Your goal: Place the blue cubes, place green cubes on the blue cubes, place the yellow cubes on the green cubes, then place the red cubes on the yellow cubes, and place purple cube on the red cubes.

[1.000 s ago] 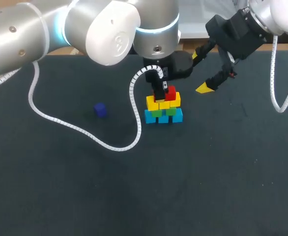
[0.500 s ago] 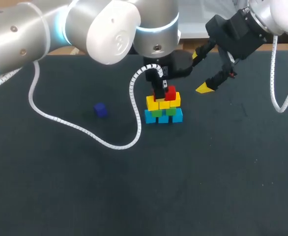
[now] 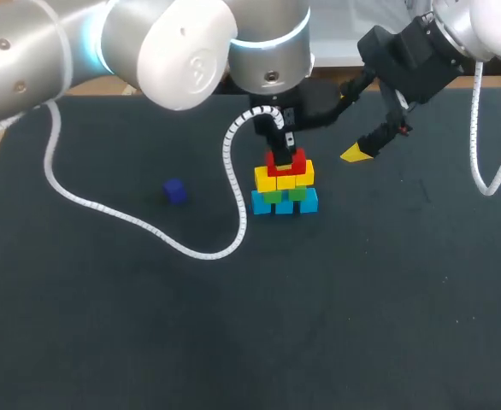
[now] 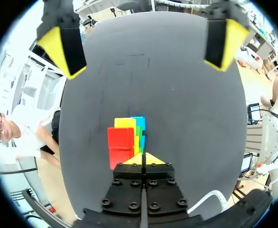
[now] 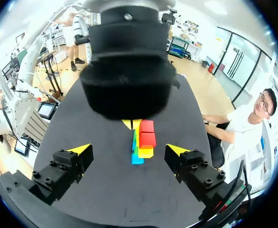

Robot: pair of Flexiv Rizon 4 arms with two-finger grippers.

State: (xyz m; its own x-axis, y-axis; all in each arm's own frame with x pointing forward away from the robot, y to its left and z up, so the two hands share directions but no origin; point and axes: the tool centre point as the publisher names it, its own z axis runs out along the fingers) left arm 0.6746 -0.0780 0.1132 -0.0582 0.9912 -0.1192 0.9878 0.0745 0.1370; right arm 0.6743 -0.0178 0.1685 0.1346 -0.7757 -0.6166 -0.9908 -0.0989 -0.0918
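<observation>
A small pyramid of cubes stands mid-table: blue cubes (image 3: 285,203) at the bottom, green cubes (image 3: 285,195) on them, then yellow cubes (image 3: 283,178), with red cubes (image 3: 285,161) on top. My left gripper (image 3: 278,147) hangs shut and empty just over the red cubes; in its wrist view the closed tips (image 4: 143,159) sit at the edge of the red cubes (image 4: 120,145). My right gripper (image 3: 350,125) stands open and empty behind and to the right of the pile, which lies ahead of it (image 5: 128,152). The purple cube (image 3: 174,190) lies alone to the left.
The left arm's white coiled cable (image 3: 230,184) hangs beside the pile and trails over the dark table (image 3: 319,307) to the left. The left gripper's black body (image 5: 127,71) looms over the pile in the right wrist view.
The left gripper has drawn up and back a little from the pile's top, so both red cubes now show. The right arm has kept still.
</observation>
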